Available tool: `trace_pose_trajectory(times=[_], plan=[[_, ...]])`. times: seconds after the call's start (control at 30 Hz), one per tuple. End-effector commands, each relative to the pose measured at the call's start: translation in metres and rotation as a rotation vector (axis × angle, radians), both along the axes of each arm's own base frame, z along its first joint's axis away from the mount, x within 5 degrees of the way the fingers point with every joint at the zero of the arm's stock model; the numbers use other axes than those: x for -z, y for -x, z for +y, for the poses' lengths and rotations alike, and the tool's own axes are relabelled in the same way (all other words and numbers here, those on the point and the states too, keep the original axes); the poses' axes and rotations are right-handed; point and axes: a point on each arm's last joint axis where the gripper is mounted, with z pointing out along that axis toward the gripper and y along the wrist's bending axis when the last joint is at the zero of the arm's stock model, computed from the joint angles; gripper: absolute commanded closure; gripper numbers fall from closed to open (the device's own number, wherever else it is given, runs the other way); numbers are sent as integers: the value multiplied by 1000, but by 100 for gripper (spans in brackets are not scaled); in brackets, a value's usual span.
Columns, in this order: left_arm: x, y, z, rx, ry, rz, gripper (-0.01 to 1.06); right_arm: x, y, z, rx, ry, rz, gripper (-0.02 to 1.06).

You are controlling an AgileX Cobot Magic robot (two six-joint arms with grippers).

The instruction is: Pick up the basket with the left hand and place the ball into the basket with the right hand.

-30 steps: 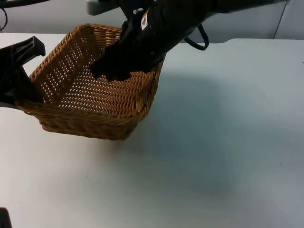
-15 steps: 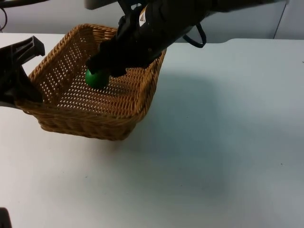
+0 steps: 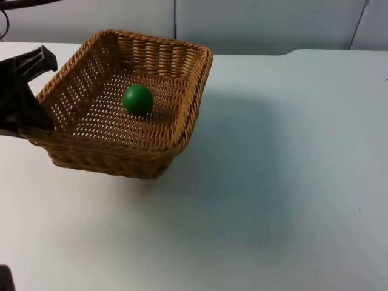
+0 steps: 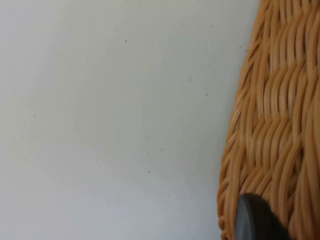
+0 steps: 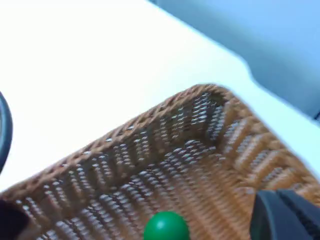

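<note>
A square wicker basket (image 3: 195,85) sits at the table's left, and my left gripper (image 3: 27,112) is shut on its left rim. A green ball (image 3: 138,99) lies loose on the basket's floor. In the left wrist view the basket's woven outer wall (image 4: 280,125) stands close beside a black fingertip (image 4: 256,220). The right wrist view looks down from above into the basket (image 5: 150,125) with the ball (image 5: 166,226) inside. One black fingertip (image 5: 282,215) of my right gripper hangs well clear above the ball, holding nothing.
The white table (image 3: 273,182) stretches open to the right and front of the basket. The grey partition wall (image 3: 260,24) closes off the far side. A small dark object (image 3: 5,280) sits at the near left corner.
The right arm, which reached into the basket, let the green ball go and has pulled up and away. The ball now rests in the basket. The left gripper and basket have not moved.
</note>
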Motion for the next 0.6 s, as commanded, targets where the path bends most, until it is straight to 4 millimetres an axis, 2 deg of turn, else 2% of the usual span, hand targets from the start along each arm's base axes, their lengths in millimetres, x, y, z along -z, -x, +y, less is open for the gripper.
trace_pose_trajectory(times=[0.0,0.17,0.2,0.3,0.57], plan=[[-7,-2,1,-21,14,-27,105,-10,2,-11,6,64,-17,105],[-7,-2,1,-21,14,-27,105,-35,5,-59,189,223,1,105],[-7,-2,1,-21,14,-27,105,-35,5,-59,189,223,1,105],[-7,-2,1,-21,14,-27,105,-45,7,-77,253,254,12,105],[-7,-2,1,-21,14,-27,105,-62,16,-87,273,240,-2,105]])
